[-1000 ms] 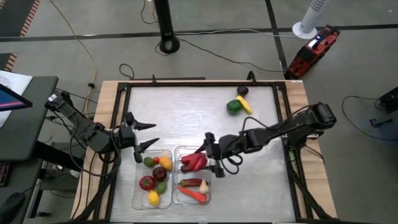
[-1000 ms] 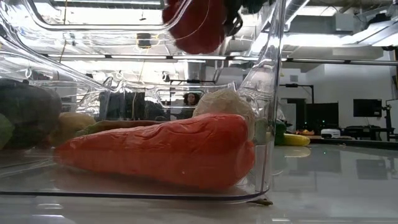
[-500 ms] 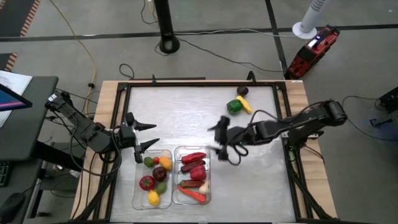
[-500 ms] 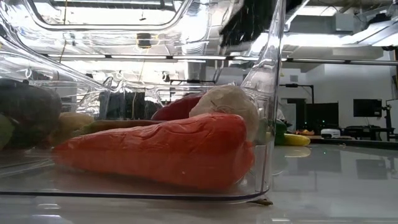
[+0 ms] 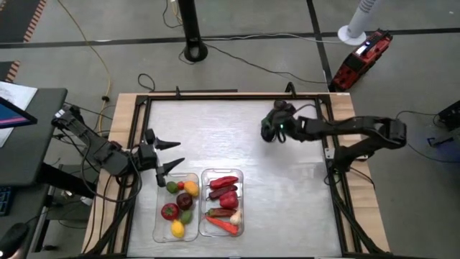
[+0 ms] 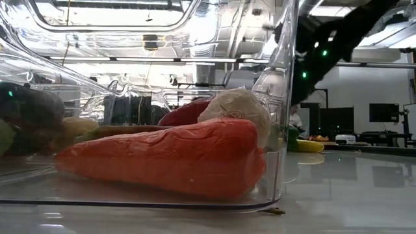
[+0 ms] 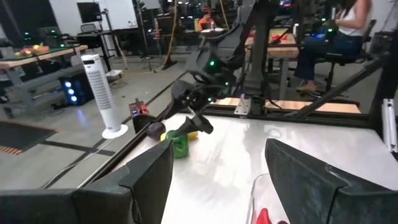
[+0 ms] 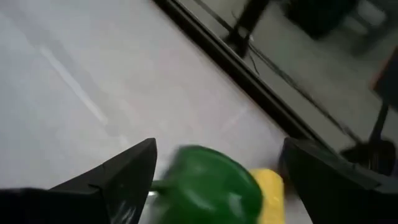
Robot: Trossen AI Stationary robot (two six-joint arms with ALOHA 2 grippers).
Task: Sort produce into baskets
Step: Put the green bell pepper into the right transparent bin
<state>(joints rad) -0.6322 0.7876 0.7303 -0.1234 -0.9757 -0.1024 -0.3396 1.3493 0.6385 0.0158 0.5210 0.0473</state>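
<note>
Two clear baskets stand side by side near the table's front edge. The left one (image 5: 157,216) holds round fruits, the right one (image 5: 242,196) red peppers, chillies and an orange carrot (image 6: 169,156). At the far right of the table lie a green pepper (image 8: 211,183), a yellow piece (image 8: 270,186) and a purple eggplant (image 7: 155,130). My right gripper (image 5: 267,129) is open over the green pepper, with one finger on either side of it and clear of it. My left gripper (image 5: 172,155) waits open, just behind the left basket.
A black frame rail (image 5: 215,96) runs round the table. Bare tabletop (image 5: 208,133) lies between the baskets and the far pieces. In the low view the right basket's clear wall (image 6: 283,97) fills the foreground. A person sits at a bench beyond the table (image 7: 348,25).
My right gripper has let go of a red pepper, which fell into the right basket behind the carrot. It then swung from above that basket toward the table's far right, turning and sinking to the green pepper.
</note>
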